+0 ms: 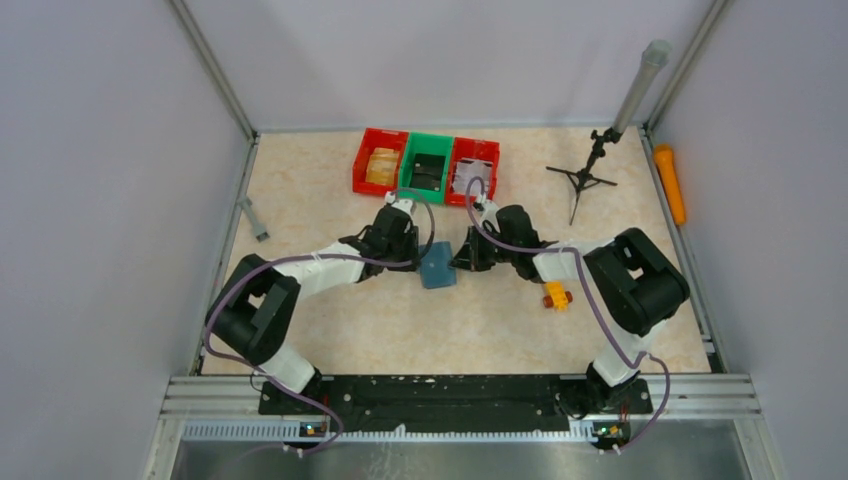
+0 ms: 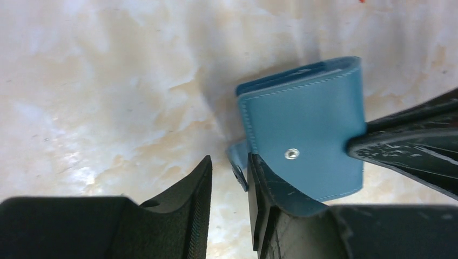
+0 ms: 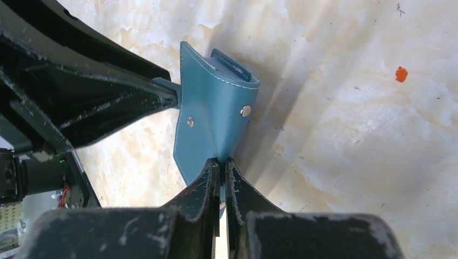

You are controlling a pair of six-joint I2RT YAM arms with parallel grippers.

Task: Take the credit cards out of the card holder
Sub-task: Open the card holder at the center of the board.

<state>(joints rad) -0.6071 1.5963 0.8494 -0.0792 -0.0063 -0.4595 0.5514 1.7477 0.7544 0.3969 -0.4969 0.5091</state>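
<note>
**Top view.** The small flat teal-blue folding card holder [image 1: 437,268] lies mid-way across the pale marbled surface [image 1: 400,330], between the two arms. The left end effector [image 1: 418,250] is at its left edge and the right end effector [image 1: 462,258] at its right edge. There are three plastic bins in a row at the far side, well apart from the work:
- The left red bin [image 1: 360,165] holds sth yellowish-tan.
- The green bin [image 1: 425,195] holds dark items.
- The right red bin [image 1: 478,142] holds pale items.

I can't ID any of the contents. A small yellow-orange toy block [image 1: 556,295] sits by the R forearm and is not involved.

**Left wrist view.** The left end effector [image 2: 229,162] is partway open, with a clear gap between the jaws. The holder's [image 2: 305,129] snap tab sits in that gap against one finger, and as far as I can see it is not clamped. The holder is folded, with a stud showing on its face.

**Right wrist view.** The right end effector [image 3: 221,162] is pinched tight on the near edge of the holder [image 3: 213,108]. The holder appears tilted up off the surface on that side.

**Assessment.** No credit cards are visible in any view, so I take them to be inside. The step in hand looks like opening the holder, and no card is out yet. Next move, in my judgement: the L jaws close on the tab and peel the flap back after R releases its pinch, to expose the slots. The risk is the thin tab slipping out.
</note>
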